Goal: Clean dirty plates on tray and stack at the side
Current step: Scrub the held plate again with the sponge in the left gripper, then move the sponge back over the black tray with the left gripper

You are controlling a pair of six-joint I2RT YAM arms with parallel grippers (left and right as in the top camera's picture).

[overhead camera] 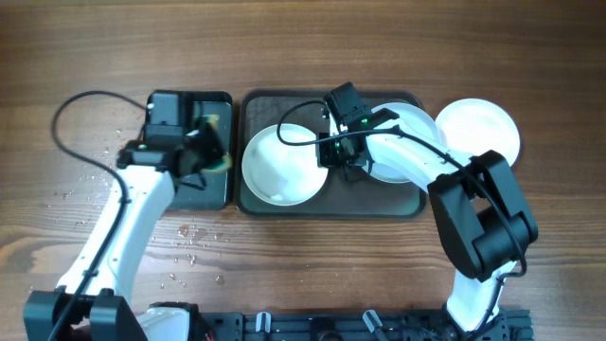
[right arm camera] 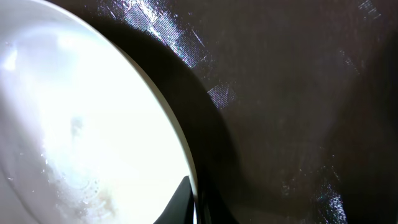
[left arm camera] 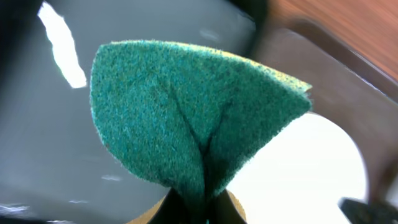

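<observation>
Cleanup about one-third done, by appearances: one plate (overhead camera: 478, 128) sits off the tray (overhead camera: 331, 204) at upper right, two remain aboard. Right gripper (overhead camera: 339, 156) pinches the centre plate (overhead camera: 282, 166) by its rim; left gripper (overhead camera: 210, 144) is clamped on a green sponge (left arm camera: 193, 124).

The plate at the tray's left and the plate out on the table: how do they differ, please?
The left plate lies in the tray; the outer plate sits on the table. The right hand pinches the left plate's rim; the outer plate is untouched. Both are round and white.
</observation>
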